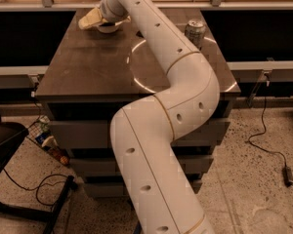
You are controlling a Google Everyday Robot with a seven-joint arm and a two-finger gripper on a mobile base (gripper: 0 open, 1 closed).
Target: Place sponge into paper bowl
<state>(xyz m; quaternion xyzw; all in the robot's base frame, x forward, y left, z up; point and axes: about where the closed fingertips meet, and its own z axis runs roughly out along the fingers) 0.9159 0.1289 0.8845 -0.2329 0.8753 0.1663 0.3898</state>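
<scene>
The gripper's finger is seen tilted over the bowl (109, 29), just beneath the gripper (109, 14), presumably for dropping in; the sponge is no longer gripped.

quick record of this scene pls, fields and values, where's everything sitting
pincer: at the far left of the table, right over the paper bowl
pincer's finger: pale yellow, opened out past the bowl's left rim
paper bowl: white, far left of the table, partly hidden by the arm
can: silver, upright, far right of the table
table: dark top
sponge released: yes
</scene>
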